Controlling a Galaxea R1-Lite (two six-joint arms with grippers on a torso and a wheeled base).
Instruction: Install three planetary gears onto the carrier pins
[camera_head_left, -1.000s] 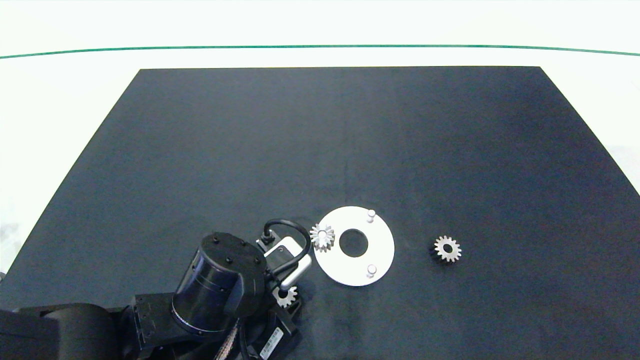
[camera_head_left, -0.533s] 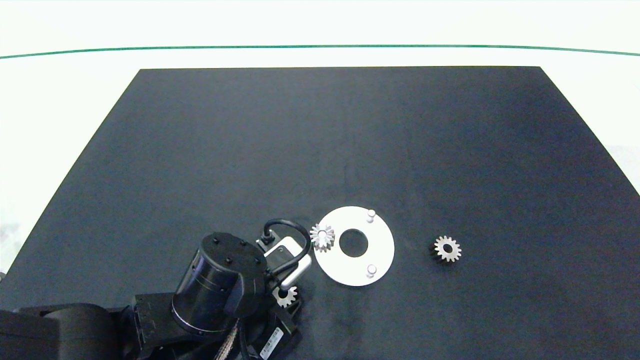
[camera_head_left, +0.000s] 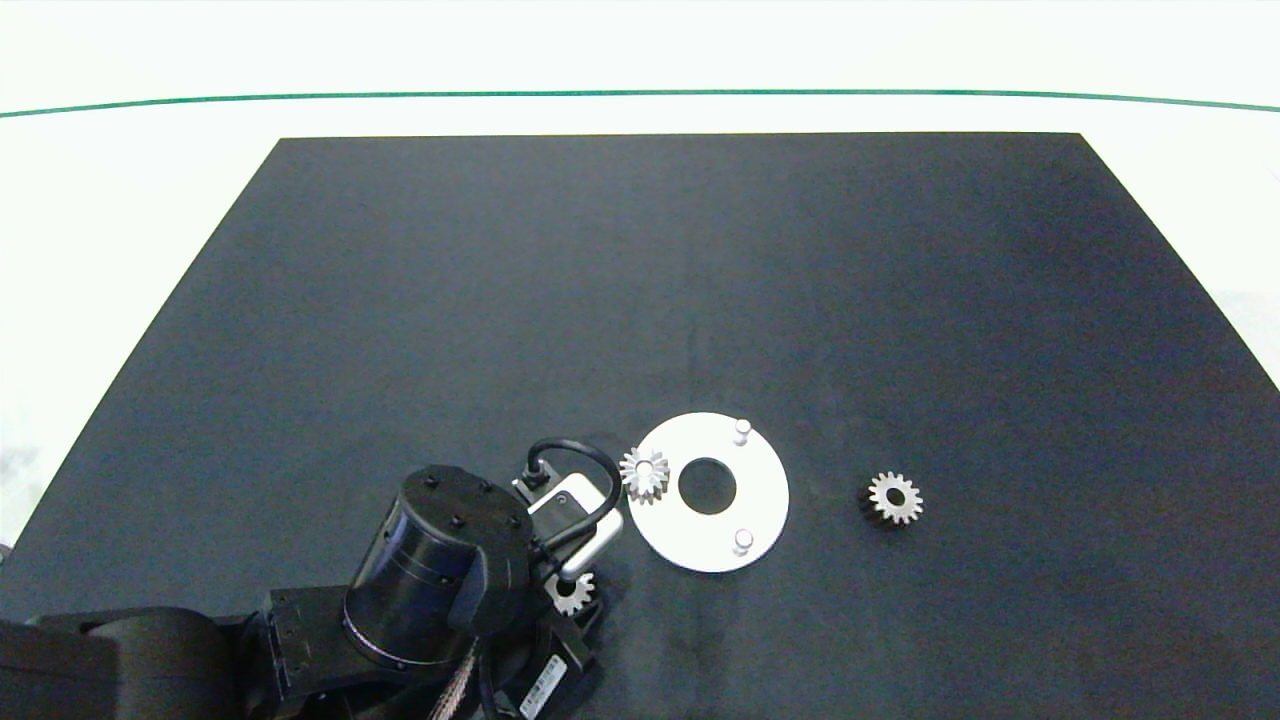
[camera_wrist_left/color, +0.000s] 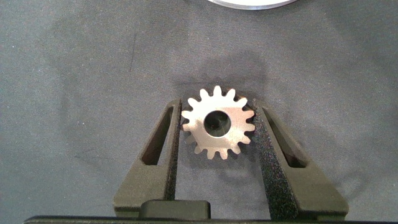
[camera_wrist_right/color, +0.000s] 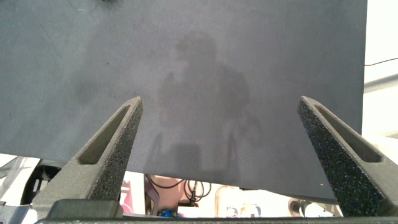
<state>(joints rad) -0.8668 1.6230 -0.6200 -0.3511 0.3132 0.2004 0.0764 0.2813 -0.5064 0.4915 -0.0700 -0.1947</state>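
Observation:
The white disc (camera_head_left: 762, 492) lies on the black mat with two bare carrier pins (camera_head_left: 741, 431) (camera_head_left: 743, 541). One planetary gear (camera_head_left: 644, 473) sits on the disc's left pin. Another gear (camera_head_left: 894, 497) lies loose on the mat to the right of the disc. A third gear (camera_head_left: 571, 592) (camera_wrist_left/color: 218, 122) lies flat on the mat below-left of the disc, between the fingers of my left gripper (camera_head_left: 572, 596) (camera_wrist_left/color: 218, 108), whose pads touch its teeth on both sides. My right gripper (camera_wrist_right/color: 221, 106) is open over bare mat, outside the head view.
The black mat (camera_head_left: 640, 280) covers most of the white table, with wide free room behind and to the right of the disc. The left arm's dark wrist (camera_head_left: 440, 565) fills the near-left corner. The disc's rim (camera_wrist_left/color: 249, 3) shows in the left wrist view.

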